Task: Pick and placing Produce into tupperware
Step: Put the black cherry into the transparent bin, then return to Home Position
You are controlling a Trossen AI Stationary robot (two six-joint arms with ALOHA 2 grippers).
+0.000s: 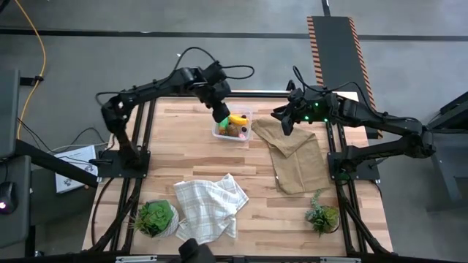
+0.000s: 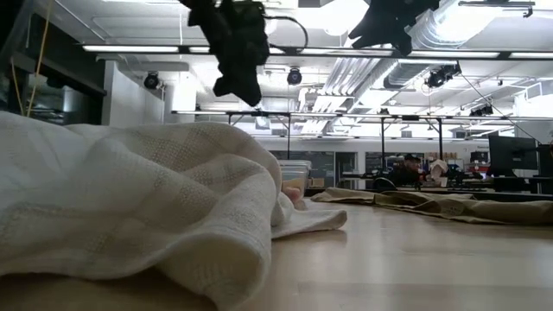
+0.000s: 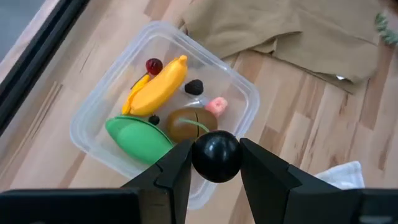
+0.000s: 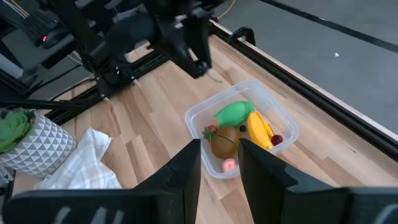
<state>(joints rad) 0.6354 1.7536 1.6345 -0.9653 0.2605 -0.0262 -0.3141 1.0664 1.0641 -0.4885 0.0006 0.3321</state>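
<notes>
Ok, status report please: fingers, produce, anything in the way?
Left gripper over tupperware, fingers shut on black berry. Right gripper above tan cloth, open, empty. Banana, kiwi, green piece inside. Drop path looks free.

Dark jointed arms (image 1: 157, 88), black cables, green indicator lights.

White cloth (image 2: 130, 207) before tupperware (image 2: 295, 175)

The left tool (image 1: 221, 115) hangs just above the tupperware (image 1: 243, 136), which holds the banana (image 3: 158, 86), the kiwi (image 3: 189, 124), the green piece (image 3: 137, 137) and the berries (image 3: 194, 86). Beside the left tool, towards the right tool (image 1: 287, 123), a cloth (image 1: 296, 157) lies on the bench (image 1: 168, 146). Well apart from both tools, at the opposite edge, sit a checked cloth (image 1: 210, 207) and two potted plants (image 1: 155, 217).
</notes>
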